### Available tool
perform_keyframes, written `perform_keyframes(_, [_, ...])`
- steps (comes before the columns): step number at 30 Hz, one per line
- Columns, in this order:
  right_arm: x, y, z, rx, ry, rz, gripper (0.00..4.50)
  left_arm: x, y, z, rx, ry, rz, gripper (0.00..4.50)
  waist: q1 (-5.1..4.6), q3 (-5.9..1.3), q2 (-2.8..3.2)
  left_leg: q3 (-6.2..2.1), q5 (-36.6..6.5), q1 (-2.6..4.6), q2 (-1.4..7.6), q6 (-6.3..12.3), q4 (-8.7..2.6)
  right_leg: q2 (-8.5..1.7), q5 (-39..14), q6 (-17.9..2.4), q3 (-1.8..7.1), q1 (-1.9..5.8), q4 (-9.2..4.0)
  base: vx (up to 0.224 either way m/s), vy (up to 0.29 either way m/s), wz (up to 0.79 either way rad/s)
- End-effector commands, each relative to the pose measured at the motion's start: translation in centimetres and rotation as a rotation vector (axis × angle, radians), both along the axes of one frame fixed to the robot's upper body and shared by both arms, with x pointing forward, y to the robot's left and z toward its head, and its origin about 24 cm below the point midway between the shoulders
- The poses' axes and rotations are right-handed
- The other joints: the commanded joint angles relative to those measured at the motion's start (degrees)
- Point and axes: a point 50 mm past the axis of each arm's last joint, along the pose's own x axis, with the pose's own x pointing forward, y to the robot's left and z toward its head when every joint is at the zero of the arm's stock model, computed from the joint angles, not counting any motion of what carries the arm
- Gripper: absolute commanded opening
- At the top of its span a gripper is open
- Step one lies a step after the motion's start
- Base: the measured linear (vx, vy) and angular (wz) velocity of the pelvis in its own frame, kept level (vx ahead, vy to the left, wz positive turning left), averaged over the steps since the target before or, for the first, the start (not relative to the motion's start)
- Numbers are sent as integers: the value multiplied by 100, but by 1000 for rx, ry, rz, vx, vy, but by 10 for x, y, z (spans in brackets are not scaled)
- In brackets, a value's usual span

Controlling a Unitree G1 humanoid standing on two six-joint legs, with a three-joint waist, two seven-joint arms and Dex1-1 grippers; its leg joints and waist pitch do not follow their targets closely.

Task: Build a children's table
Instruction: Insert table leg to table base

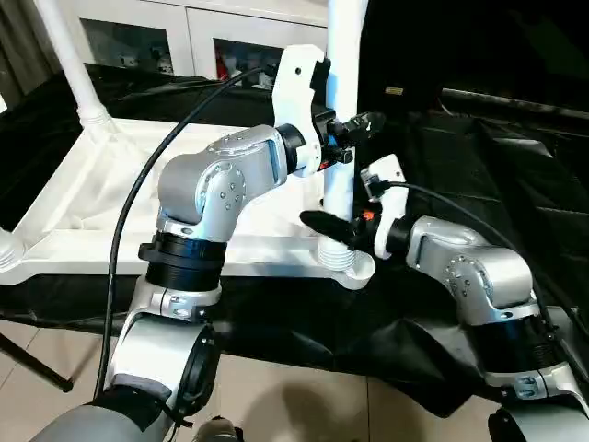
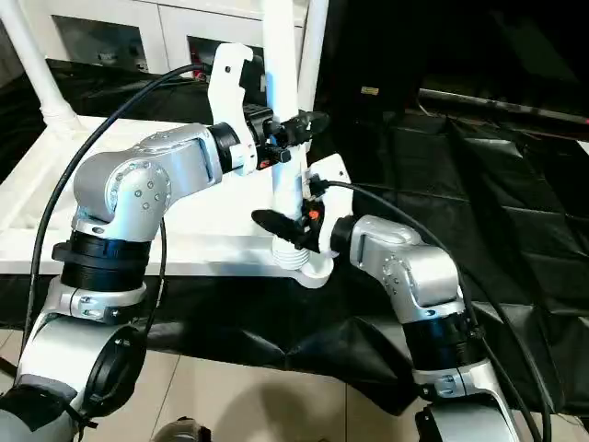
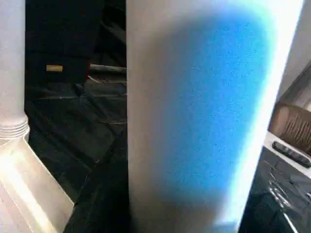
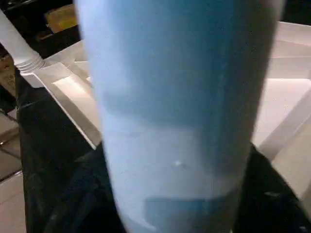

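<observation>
The children's table lies upside down on a bench covered in black sheeting (image 1: 460,166), its white tabletop (image 1: 110,198) showing the recessed, ribbed underside. One leg (image 1: 339,110) stands upright in the near corner socket (image 1: 345,261), the one closest to the robot's right side. A second leg (image 1: 78,69) rises from a far socket at a slant, and a further socket (image 1: 7,250) shows at the near left edge.

The left gripper (image 1: 354,129) is clamped on the upright leg partway up its length. The right gripper (image 1: 324,224) is at the same leg low down, just above the threaded collar; its dark fingers reach round the shaft, but whether they are closed tight I cannot tell.

The main risk I see is the leg not being fully seated. If either arm pulls sideways rather than turning or pressing along the leg's axis, the thread could cross or the leg could tilt and jam. A sideways pull could also drag the light tabletop across the slick sheeting toward the bench edge. Letting go early could leave the leg loose enough to topple.
</observation>
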Motion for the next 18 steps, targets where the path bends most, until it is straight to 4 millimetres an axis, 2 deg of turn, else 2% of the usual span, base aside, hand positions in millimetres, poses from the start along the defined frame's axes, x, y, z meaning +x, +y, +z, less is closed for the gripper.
perform_keyframes(1, [2, -7, -1, -41, 6, -25, 222, -1, -3, 12, -6, -38, -7, 180, -9, -516, -56, -105, -509, 62, 280, -13, -367, -427, -976, -672, 370, 370, -437, 0, 0, 0])
perform_keyframes(3, [-3, -5, 2, 4, -3, 45, 202, -1, -2, 13, -3, -59, -10, 180, 0, -522, -52, -105, -494, 66, 284, 2, -361, -431, -911, -690, 373, 372, -433, 0, 0, 0])
perform_keyframes(4, [-6, -5, 4, 25, -5, 78, 199, -2, -2, 14, -10, -69, -28, 215, 5, -515, -45, -105, -501, 63, 281, 23, -366, -426, -904, -701, 369, 374, -436, 0, 0, 0])
perform_keyframes(6, [-14, -4, 9, 75, -1, 161, 194, -7, -2, 18, -85, -37, -119, 252, 12, -522, -57, -101, -486, 58, 273, 49, -357, -429, -864, -722, 368, 389, -432, 0, 0, 0])
perform_keyframes(8, [-23, -6, 14, 117, 4, 259, 193, -16, -1, 22, -169, -3, -256, 254, 31, -527, -62, -88, -429, 58, 265, 95, -339, -433, -738, -824, 369, 403, -402, 0, 0, 0])
perform_keyframes(9, [-24, -7, 14, 119, 5, 266, 193, -16, -1, 22, -171, -4, -263, 261, 39, -524, -60, -99, -385, 50, 277, 150, -341, -432, -623, -909, 368, 404, -391, 0, 0, 0])
perform_keyframes(13, [-41, -16, 20, 149, 28, 441, 192, -29, 7, 24, -253, -31, -469, 294, 37, -500, -41, -95, -604, 66, 289, 167, -352, -435, -986, -904, 366, 385, -446, 0, 0, 0])
perform_keyframes(15, [-47, -20, 21, 155, 47, 492, 192, -38, 11, 22, -257, -68, -570, 294, 37, -488, -47, -97, -675, 63, 285, 130, -362, -446, -1250, -831, 366, 390, -475, 0, 0, 0])
perform_keyframes(16, [-47, -20, 21, 156, 48, 496, 192, -38, 12, 22, -255, -68, -577, 260, 33, -489, -35, -103, -727, 71, 298, 86, -368, -451, -1377, -786, 367, 382, -485, 0, 0, 0])
perform_keyframes(18, [-51, -23, 21, 159, 62, 525, 192, -41, 11, 19, -240, -56, -607, 262, 24, -489, -30, -103, -778, 87, 297, 44, -371, -432, -1471, -747, 366, 361, -494, 0, 0, 0])
